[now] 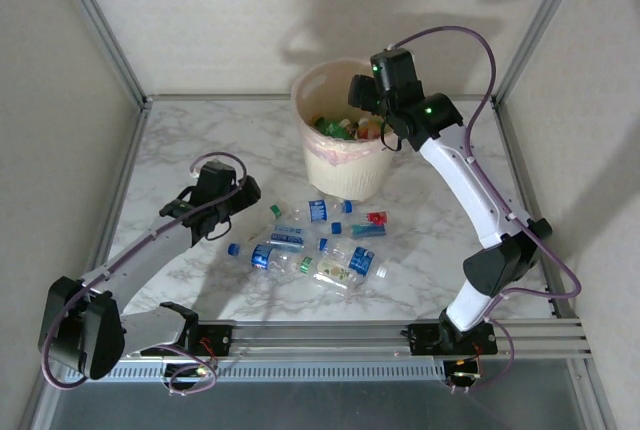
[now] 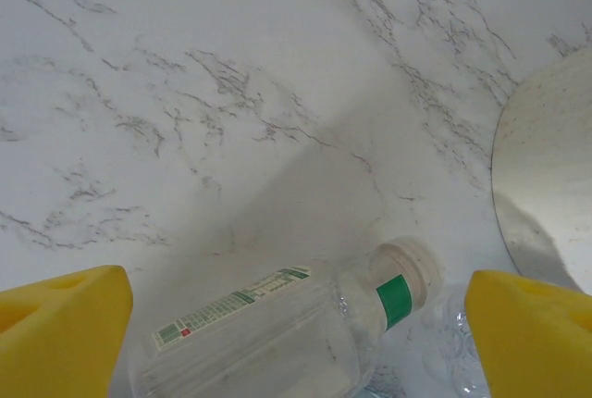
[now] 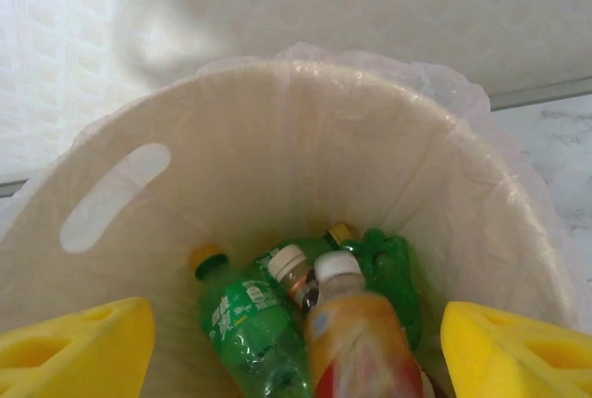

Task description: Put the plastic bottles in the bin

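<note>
In the top view my right gripper (image 1: 366,115) hangs over the bin (image 1: 345,175) at 12 o'clock, with plastic bottles (image 1: 310,250) at its 6; on the left wrist my left gripper (image 2: 298,315) stands wide and empty astride 1 clear bottle (image 2: 268,338) that may roll if clipped; on the right wrist, wide empty jaws could snag the liner (image 3: 435,79).

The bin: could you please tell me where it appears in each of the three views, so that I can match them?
Top external: the bin stands at upper centre, on the far part of the table.
Left wrist: the curved cream wall at the right edge, most likely the bin.
Right wrist: the bin's inside, seen from above, spans most of the frame.
Shared landmark: the marbled table, visible in all three views.
</note>
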### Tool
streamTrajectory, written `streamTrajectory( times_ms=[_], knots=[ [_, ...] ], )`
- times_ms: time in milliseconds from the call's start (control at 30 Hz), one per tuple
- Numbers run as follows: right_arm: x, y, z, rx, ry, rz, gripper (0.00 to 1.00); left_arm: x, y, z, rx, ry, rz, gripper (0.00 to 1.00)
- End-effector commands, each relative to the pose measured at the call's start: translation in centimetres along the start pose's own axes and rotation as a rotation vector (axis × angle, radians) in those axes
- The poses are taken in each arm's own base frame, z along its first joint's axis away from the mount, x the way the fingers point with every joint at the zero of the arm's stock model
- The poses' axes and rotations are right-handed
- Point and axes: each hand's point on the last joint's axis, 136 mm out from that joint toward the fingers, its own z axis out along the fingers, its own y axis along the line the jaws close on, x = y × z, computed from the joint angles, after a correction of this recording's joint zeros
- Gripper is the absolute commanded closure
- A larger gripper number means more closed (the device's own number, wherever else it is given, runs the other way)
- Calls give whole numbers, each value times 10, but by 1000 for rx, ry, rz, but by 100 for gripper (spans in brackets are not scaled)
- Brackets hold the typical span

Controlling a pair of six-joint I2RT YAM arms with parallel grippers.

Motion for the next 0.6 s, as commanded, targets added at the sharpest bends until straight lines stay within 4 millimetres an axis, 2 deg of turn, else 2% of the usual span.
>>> streamTrajectory(
  times_ms=[0, 133, 233, 367, 567],
  knots=[
    [-13, -9, -16, 14, -46, 24, 14, -2, -5, -4, -5, 0, 46, 7],
    [-22, -10, -41, -28, -74, 56, 13, 1, -9, -5, -2, 16, 83, 7],
    [-20, -12, -65, -87, -90, 89, 12, 6, -13, -8, 1, 37, 130, 6],
    [-1, -19, -87, -138, -73, 120, 10, 18, -15, -7, -1, 76, 184, 6],
    [35, -32, -103, -176, -31, 157, 9, 38, -12, 2, -39, 131, 268, 4]
  ],
)
